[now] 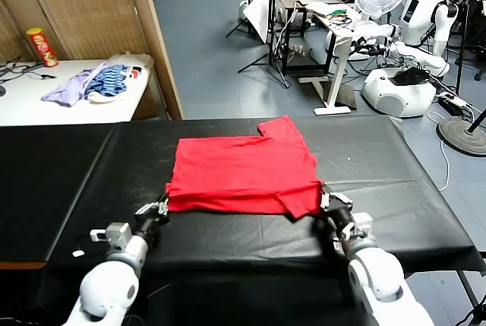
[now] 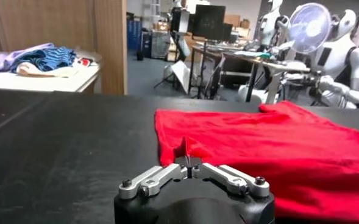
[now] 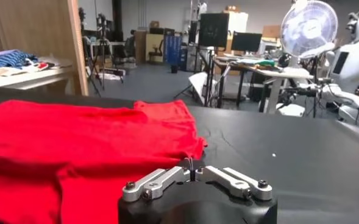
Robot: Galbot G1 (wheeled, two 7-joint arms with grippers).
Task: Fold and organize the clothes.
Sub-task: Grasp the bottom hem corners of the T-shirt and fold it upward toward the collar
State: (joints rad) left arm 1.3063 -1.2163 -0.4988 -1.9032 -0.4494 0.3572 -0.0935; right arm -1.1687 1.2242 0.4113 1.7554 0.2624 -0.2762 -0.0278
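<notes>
From my head, the red T-shirt (image 1: 243, 174) lies part-folded on the black tabletop (image 1: 68, 181), my two pincers at its near corners. My left pincer (image 2: 190, 161) is pinched tight on a bit of red cloth. My right pincer (image 3: 191, 172) looks together and holds the shirt's near right corner. If I lift with one corner only, the fold could slide crooked.

Left end effector (image 2: 190, 162) pinches a raised corner of the red T-shirt (image 2: 270, 146) on the black table (image 2: 63, 152)
</notes>
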